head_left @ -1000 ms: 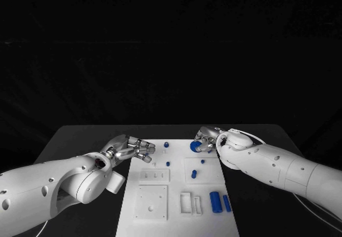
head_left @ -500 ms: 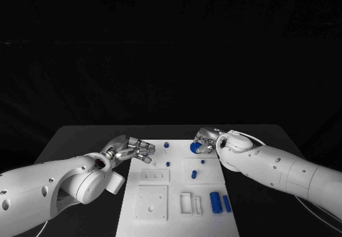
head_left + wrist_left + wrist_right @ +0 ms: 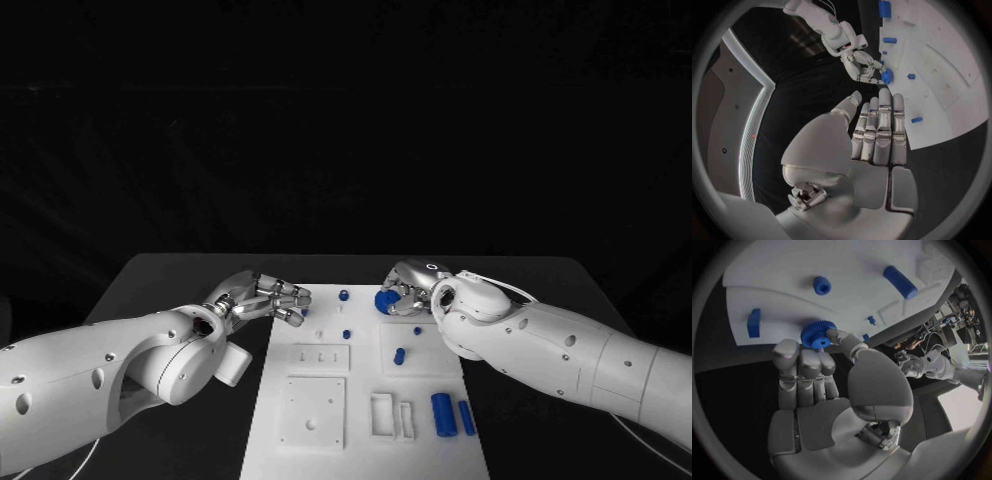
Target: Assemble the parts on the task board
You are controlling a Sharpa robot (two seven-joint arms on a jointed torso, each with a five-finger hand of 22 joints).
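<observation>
The white task board [image 3: 310,400] lies in the middle of the black table. My right hand [image 3: 408,287] hovers at its far right corner and pinches a blue gear [image 3: 387,298] between thumb and fingers; the right wrist view shows the gear [image 3: 819,333] just above the board [image 3: 786,270]. My left hand [image 3: 267,298] hangs over the board's far left edge, fingers stretched out and holding nothing [image 3: 879,130]. A blue peg [image 3: 343,295] stands between the two hands. Two blue cylinders [image 3: 443,414] lie near the board's right front.
More small blue parts sit on the board: a stud [image 3: 346,334], another [image 3: 417,330] and a short piece [image 3: 398,354]. White raised blocks [image 3: 385,413] and a square plate [image 3: 313,410] occupy the front half. Bare black table [image 3: 159,290] lies on both sides.
The camera view has shifted slightly. My right hand has edged left with the gear, closer to the blue peg. The left hand has hardly moved.
</observation>
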